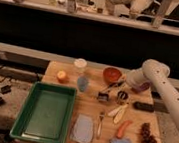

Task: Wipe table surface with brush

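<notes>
At brush (pixel 104 95) handle, hand (pixel 119 85), hold unclear

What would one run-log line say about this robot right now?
gripper: shut on brush handle, beside red bowl | brush head: down on table surface, mid-table | phase: wipe

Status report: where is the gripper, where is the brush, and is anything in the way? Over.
Gripper by orange bowl, holding brush by handle. Brush head down at table surface. Dark cup close beside it.
</notes>
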### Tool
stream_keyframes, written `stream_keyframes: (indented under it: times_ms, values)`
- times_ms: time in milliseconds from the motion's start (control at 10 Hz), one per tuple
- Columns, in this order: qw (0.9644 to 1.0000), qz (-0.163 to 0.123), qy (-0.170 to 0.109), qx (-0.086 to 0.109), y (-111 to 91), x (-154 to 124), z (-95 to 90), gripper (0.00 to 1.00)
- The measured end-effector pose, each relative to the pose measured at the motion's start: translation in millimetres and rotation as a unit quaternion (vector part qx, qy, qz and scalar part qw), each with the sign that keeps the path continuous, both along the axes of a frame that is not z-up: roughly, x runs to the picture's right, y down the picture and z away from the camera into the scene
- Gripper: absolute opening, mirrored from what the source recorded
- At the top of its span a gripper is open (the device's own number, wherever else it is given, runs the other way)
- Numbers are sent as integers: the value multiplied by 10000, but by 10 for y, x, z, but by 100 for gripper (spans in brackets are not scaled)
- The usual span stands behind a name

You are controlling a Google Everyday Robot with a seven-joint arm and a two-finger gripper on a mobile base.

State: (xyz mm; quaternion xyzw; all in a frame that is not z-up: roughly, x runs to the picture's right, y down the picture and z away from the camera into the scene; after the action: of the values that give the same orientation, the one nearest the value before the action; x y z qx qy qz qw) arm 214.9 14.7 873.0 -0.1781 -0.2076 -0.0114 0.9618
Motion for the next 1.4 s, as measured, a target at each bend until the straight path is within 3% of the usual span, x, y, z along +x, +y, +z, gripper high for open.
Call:
stream_keyframes:
  times_ms: [100, 500, 900, 1400]
  values:
    - [10000, -41, -16, -7, -83, -78, 121, 0]
    - [9997, -195, -155, -59, -148, -340, 229, 0]
    - [9989, -321, -284, -197, 3, -469, 75, 0]
    - [9982, -359, -454, -162, 38, -554, -81, 0]
